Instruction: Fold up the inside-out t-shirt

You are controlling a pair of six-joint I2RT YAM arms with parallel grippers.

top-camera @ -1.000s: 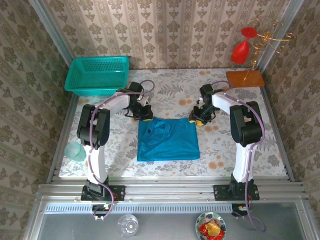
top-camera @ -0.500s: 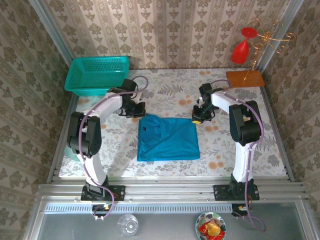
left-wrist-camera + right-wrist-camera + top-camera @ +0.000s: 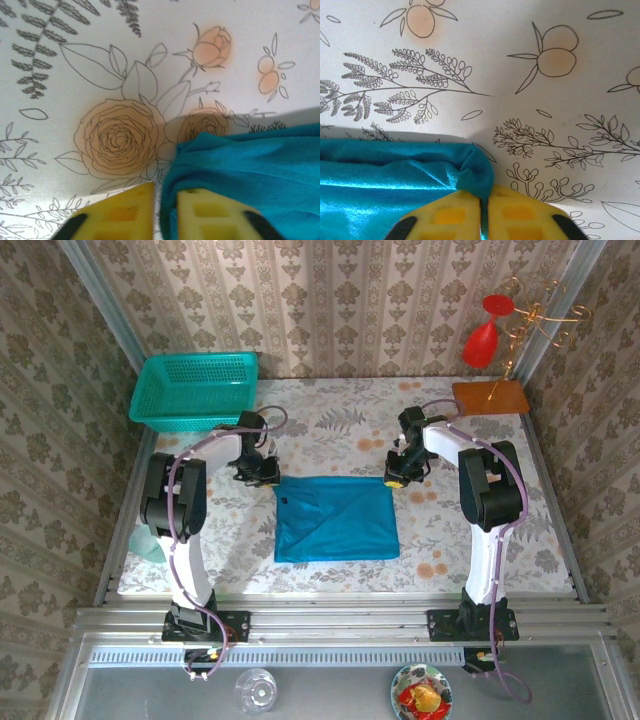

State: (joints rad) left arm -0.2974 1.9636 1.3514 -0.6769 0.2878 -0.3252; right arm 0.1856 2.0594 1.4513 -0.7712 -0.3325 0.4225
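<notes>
The inside-out t-shirt (image 3: 335,520) lies as a flat teal-blue rectangle in the middle of the table. My left gripper (image 3: 265,475) sits low at its far left corner. In the left wrist view the yellow fingers (image 3: 125,210) stand slightly apart, so my left gripper (image 3: 165,194) is open; the t-shirt's (image 3: 250,160) edge lies in the gap against the right finger, with bare table beside it. My right gripper (image 3: 396,478) is at the far right corner. In the right wrist view my right gripper (image 3: 484,194) is shut on a pinch of the t-shirt (image 3: 385,175).
A teal mesh basket (image 3: 195,388) stands at the far left. An orange base (image 3: 490,398) with a wire stand and a red glass (image 3: 482,340) is at the far right. A pale green cup (image 3: 150,540) sits at the floral table's (image 3: 330,420) left edge.
My left gripper moved left and pulled the far left corner out, so the shirt's top edge now lies straight. Its jaws have parted a little. The right gripper closed on its corner and stayed.
</notes>
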